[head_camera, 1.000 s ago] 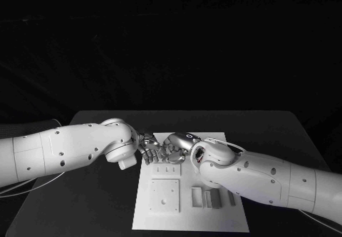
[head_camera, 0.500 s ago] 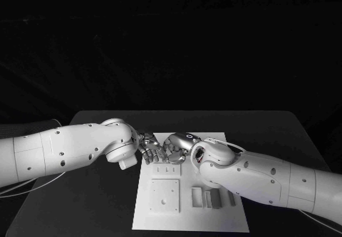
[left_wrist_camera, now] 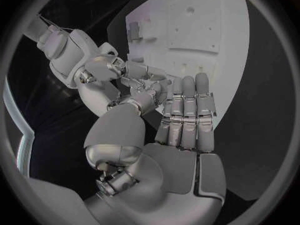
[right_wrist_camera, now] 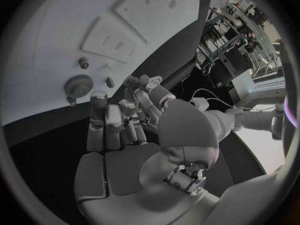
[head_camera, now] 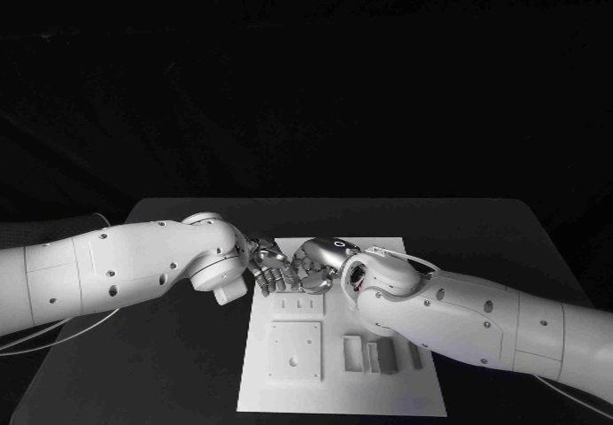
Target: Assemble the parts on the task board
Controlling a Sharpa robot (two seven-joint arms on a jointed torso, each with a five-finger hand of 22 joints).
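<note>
Task board [head_camera: 384, 372] lies under both meeting robot hands; their grip is unclear.

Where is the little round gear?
In the right wrist view, the gear lies on the white task board, just beyond the right hand, beside two small pegs.

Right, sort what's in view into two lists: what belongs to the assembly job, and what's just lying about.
Belongs to the job:
- task board
- gear on the board
- small pegs beside the gear
- upright blocks at the board's near end
- left hand and right hand, meeting over the board's far end

Just there:
- black table
</note>
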